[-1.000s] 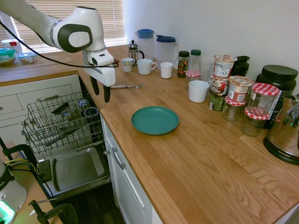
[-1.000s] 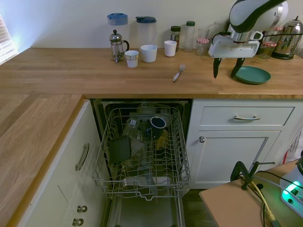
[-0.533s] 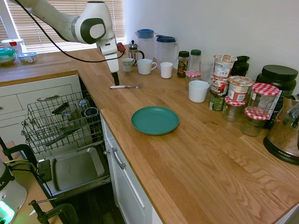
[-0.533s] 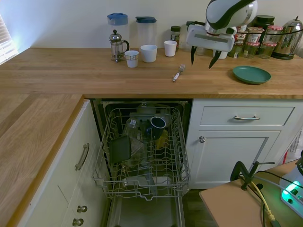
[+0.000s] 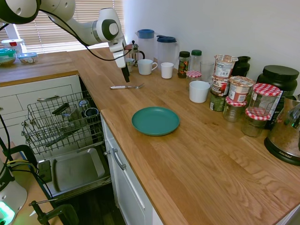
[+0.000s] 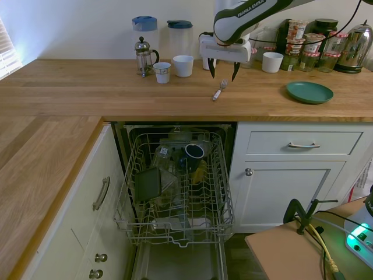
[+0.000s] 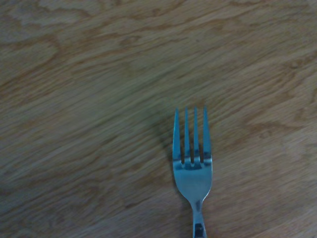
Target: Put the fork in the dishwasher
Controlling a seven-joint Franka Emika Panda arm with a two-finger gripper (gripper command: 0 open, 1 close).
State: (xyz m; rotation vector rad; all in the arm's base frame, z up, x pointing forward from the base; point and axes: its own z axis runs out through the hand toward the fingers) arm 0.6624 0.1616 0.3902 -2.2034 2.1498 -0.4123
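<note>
step in hand: approach to grasp. claw [image 6: 223,74] hangs spread and empty, just above the tine end of the fork [image 6: 219,90], which lies flat on the table [image 6: 87,87]. dishwasher [image 6: 175,192] rack open below. next: descend, straddle fork, pinch it.

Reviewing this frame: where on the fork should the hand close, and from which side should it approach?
Probably on the fork's slim handle near its middle, coming straight down from above. It lies flat on the wooden counter, so no side offers an edge to get under. The open hand hovers above its tine end; closing across the narrow handle rather than the wider tines looks more secure.
</note>
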